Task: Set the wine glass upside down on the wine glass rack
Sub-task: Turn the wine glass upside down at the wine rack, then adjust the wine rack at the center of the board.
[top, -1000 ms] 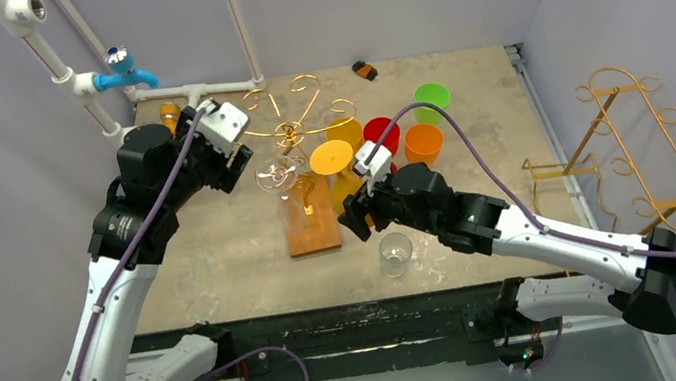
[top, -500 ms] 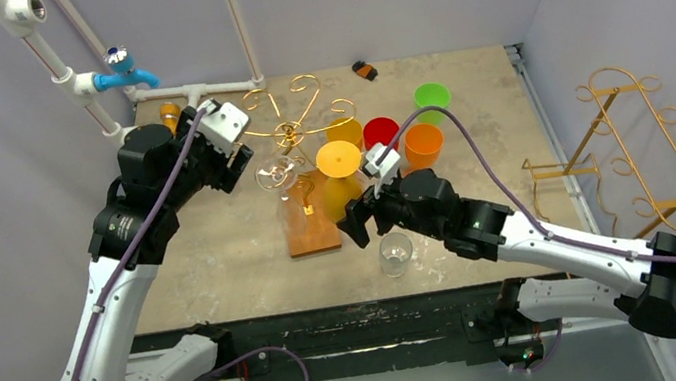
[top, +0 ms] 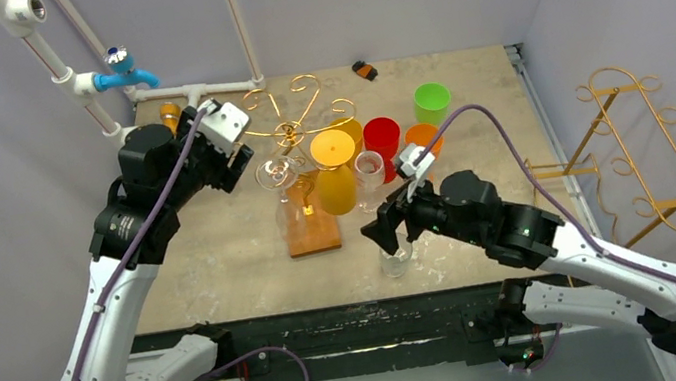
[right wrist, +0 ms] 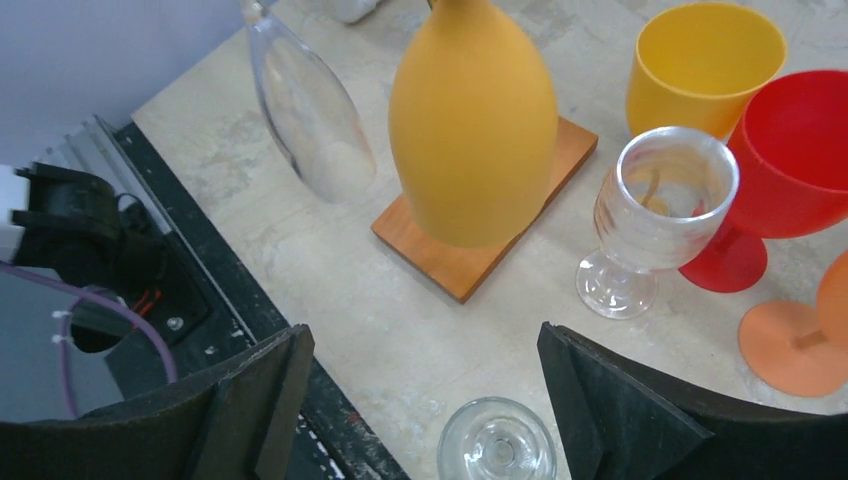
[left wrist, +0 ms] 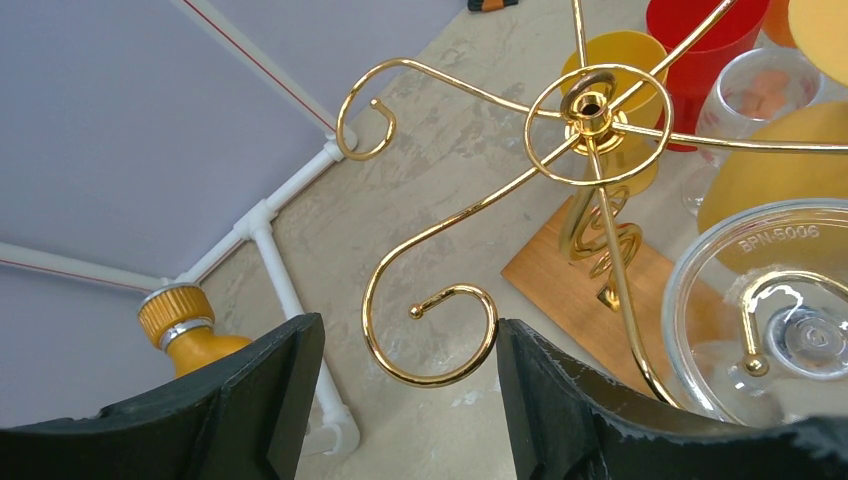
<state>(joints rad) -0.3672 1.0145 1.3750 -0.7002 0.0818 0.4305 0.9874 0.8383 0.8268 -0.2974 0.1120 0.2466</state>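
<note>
Nearby, red goblet (right wrist: 790, 150) and clear goblet (right wrist: 660, 200) crowd the rack (left wrist: 588, 100); left hand (left wrist: 405, 392) part open, right hand (right wrist: 425, 400) wide, both empty.

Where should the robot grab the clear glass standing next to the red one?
The clear glass is probably best pinched at its short stem, from the near side: it stands upright, its bowl is wide, and the red glass crowds the far side.

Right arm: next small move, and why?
Probably back the right gripper away from the rack. Its jaws are open and empty, and the yellow glass already hangs on the rack.
</note>
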